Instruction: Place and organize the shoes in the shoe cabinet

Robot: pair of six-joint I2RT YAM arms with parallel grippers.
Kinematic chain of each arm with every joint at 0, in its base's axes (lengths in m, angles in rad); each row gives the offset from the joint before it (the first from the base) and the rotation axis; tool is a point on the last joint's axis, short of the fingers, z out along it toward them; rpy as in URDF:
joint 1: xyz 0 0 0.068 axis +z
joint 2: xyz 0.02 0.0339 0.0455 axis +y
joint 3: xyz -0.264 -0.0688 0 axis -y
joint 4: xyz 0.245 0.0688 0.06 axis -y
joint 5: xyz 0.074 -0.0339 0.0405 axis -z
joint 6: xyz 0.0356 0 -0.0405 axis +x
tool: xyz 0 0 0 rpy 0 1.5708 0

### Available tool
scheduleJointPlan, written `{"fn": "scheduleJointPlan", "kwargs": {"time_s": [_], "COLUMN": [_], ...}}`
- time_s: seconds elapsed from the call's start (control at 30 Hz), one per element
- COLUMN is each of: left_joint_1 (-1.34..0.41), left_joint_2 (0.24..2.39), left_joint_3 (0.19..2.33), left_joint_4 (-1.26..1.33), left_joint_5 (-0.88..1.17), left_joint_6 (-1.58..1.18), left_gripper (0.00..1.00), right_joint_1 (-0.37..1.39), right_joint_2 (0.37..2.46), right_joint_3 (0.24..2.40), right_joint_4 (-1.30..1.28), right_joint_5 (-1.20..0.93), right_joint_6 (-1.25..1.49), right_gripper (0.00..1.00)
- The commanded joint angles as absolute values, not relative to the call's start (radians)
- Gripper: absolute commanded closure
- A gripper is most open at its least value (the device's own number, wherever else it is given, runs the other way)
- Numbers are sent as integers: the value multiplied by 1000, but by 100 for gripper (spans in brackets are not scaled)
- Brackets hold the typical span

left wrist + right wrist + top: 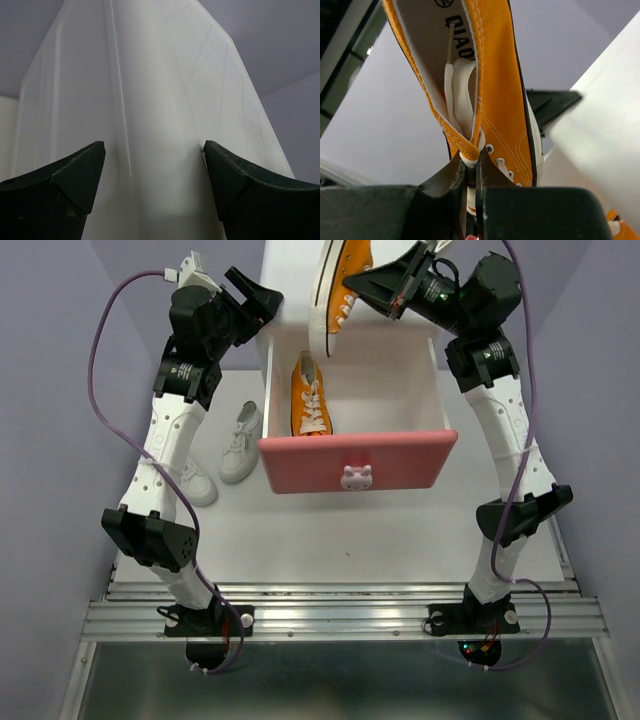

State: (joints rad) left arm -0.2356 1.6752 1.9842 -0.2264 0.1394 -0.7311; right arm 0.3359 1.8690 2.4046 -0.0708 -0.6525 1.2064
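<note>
The white shoe cabinet point(300, 265) stands at the back with its pink drawer point(358, 462) pulled open. One orange shoe point(310, 400) lies in the drawer's left half. My right gripper point(360, 287) is shut on the second orange shoe point(352, 255), held toe-down above the drawer; in the right wrist view the gripper point(472, 162) pinches the shoe point(495, 75) at its opening edge. My left gripper point(262, 300) is open against the cabinet's left corner; the left wrist view shows the gripper point(154, 155) astride the cabinet wall point(150, 100). Two white shoes point(240, 443) point(195, 485) lie on the table, left.
The drawer front carries a bunny knob point(357, 477). The right half of the drawer point(390, 390) holds nothing. The left arm point(170, 430) partly covers the nearer white shoe. Purple walls close in both sides. A metal rail point(340, 615) runs along the near edge.
</note>
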Motion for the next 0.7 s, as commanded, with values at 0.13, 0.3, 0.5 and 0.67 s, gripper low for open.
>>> {"fn": "scheduleJointPlan", "kwargs": {"time_s": [0.13,0.3,0.5,0.67], "left_joint_1": [-215,-213,-215,-215], "left_joint_2": [1784,1789,1793,1795], "left_joint_3": [1919,1924,1931,1931], "left_joint_4": [-603,-603,-604,-604], "left_joint_5": [81,83,83,80], "left_joint_6": [-607,-603,-606,-612], "left_gripper": [11,11,11,11], "right_joint_1": [446,485,494,494], "right_joint_2": [1787,1752,1756,1752], "right_joint_3": [2445,2370,2387,2370], "right_joint_4": [-296,-516,-683,-838], "right_joint_5": [-743,-787,-854,-872], "right_joint_6": [974,799,675,583], "right_gripper": [99,99,99,99]}}
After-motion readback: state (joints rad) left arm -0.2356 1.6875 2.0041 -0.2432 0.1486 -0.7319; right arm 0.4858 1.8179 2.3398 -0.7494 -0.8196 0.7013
